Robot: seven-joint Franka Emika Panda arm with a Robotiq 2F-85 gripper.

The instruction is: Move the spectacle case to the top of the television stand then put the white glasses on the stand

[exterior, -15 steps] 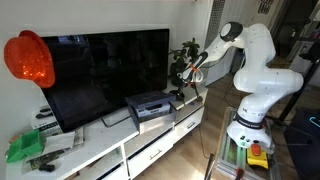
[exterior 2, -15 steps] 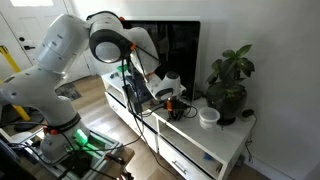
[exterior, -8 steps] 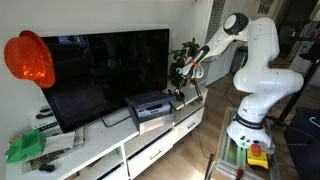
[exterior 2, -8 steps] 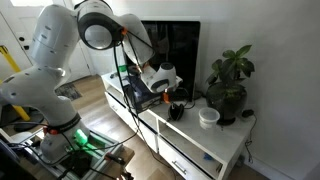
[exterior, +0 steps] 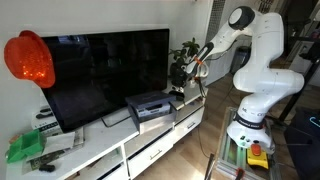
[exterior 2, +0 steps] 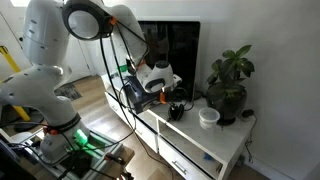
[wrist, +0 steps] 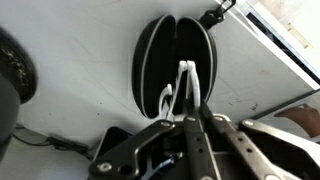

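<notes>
In the wrist view my gripper (wrist: 193, 112) is shut on the white glasses (wrist: 186, 82), pinching their thin frame between the fingertips. Right beneath them the spectacle case (wrist: 160, 50), dark and oval, lies open on the white top of the television stand (wrist: 80, 70). In both exterior views the gripper (exterior: 183, 76) (exterior 2: 163, 90) hangs just above the stand (exterior: 115, 150) (exterior 2: 205, 145), near the end by the plant. The case (exterior 2: 178, 110) is a small dark shape under it. At that distance the glasses are too small to make out.
A large television (exterior: 100, 70) stands on the cabinet, with a black-and-grey flat box (exterior: 150, 105) in front of it. A potted plant (exterior 2: 228, 85) and a white bowl (exterior 2: 208, 117) sit at the stand's end. A red object (exterior: 28, 58) and green items (exterior: 25, 148) are at the opposite end.
The arm's upper links have swung upward and the gripper has risen slightly above the case, still shut on the glasses.
</notes>
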